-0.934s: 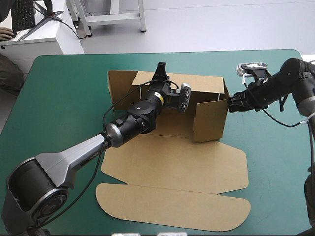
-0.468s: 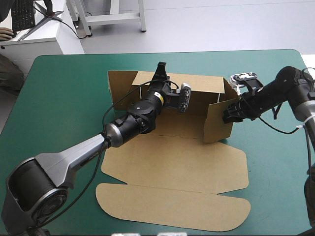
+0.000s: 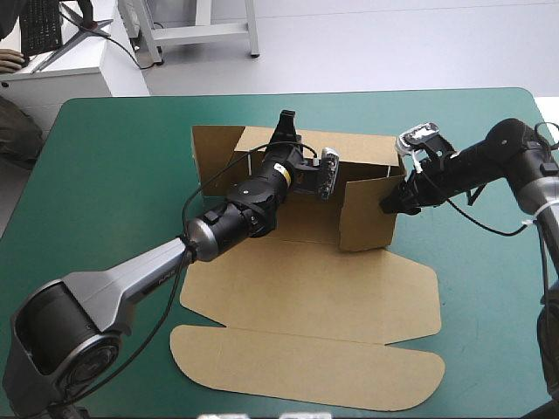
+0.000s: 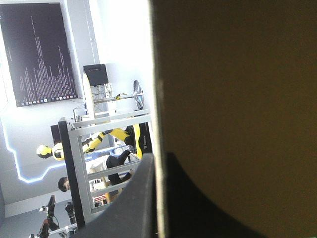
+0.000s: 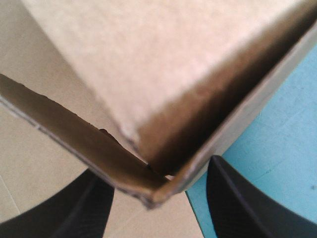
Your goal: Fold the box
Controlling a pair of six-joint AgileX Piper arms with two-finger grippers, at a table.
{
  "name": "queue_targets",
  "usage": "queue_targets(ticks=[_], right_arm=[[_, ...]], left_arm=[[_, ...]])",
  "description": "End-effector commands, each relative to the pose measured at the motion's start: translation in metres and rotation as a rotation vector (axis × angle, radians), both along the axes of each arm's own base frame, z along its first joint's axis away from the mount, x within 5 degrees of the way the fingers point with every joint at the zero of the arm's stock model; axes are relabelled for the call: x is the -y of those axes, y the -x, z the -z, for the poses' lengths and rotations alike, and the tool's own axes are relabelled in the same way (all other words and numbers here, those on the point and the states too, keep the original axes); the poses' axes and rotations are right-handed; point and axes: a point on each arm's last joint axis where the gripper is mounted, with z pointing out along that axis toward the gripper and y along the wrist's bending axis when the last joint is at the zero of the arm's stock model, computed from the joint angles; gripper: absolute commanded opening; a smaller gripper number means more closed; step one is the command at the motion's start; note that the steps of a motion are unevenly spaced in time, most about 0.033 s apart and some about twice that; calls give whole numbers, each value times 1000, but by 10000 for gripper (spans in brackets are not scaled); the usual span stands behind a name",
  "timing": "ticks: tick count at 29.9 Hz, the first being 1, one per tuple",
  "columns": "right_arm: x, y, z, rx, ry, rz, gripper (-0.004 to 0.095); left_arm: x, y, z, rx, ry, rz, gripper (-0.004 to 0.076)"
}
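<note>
1. Locate box (image 3: 384, 297) on teal-green table (image 3: 113, 166): lid flat at box's near side, right wall and far wall raised.
2. Check lid (image 3: 306, 371), nearest part of box: lying loose, held by nothing. Expect whole sheet to slide across table under any strong sideways push at a wall.
3. Check right gripper (image 3: 390, 201) at box's right front corner: released, fingers spread either side of corner, grasping nothing. Judge contact as a push only. Beware slipping off board edge, or crushing corner through excess force.
4. Watch right wall (image 3: 367, 214): swung inward, not seen tucked. Expect spring-back toward flat on loss of contact. Expect a skewed crease if driven past upright.
5. Check left gripper (image 3: 286, 131) at box's far wall (image 3: 358, 147): clenched on wall's top edge, board between fingers. Beware tearing or bending that edge through pull opposed to right gripper's push.
6. Beware loss of grip at far wall: likely collapse of both raised walls.
</note>
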Motion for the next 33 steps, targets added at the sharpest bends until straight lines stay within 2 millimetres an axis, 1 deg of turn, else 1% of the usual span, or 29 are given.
queue_targets(ticks=[1, 5, 9, 15, 17, 18, 20, 21, 22, 23, 29, 33], right_arm=[[-6, 1, -22, 116, -67, 4, 508], [-4, -9, -20, 151, -75, 63, 508], [-7, -17, -13, 132, -124, 84, 508], [-8, -27, 0, 102, -147, 107, 501], [-7, -30, 1, 104, -150, 135, 446], [-7, -31, 2, 104, -153, 154, 383], [-6, -33, 1, 108, -159, 181, 194], [-6, -33, 1, 107, -158, 182, 55], [-6, -33, 1, 99, -163, 191, -12], [-6, -32, 2, 92, -162, 194, 12], [-5, -30, 4, 50, -148, 213, 3], [-20, -28, 6, 59, -98, 174, 3]], left_arm=[[-3, 7, -32, 76, 44, 26, -10], [-3, 7, -32, 76, 44, 28, -10], [-3, 7, -32, 76, 45, 29, -10], [-3, 7, -32, 79, 44, 33, -10], [-3, 7, -32, 81, 43, 36, -10], [-3, 7, -32, 81, 43, 36, -10], [-3, 7, -32, 82, 42, 36, -10], [-3, 7, -32, 82, 42, 36, -10], [-3, 7, -32, 82, 42, 36, -10], [-3, 7, -32, 82, 42, 36, -10], [-3, 7, -32, 82, 42, 36, -10], [-3, 7, -32, 82, 42, 36, -10]])
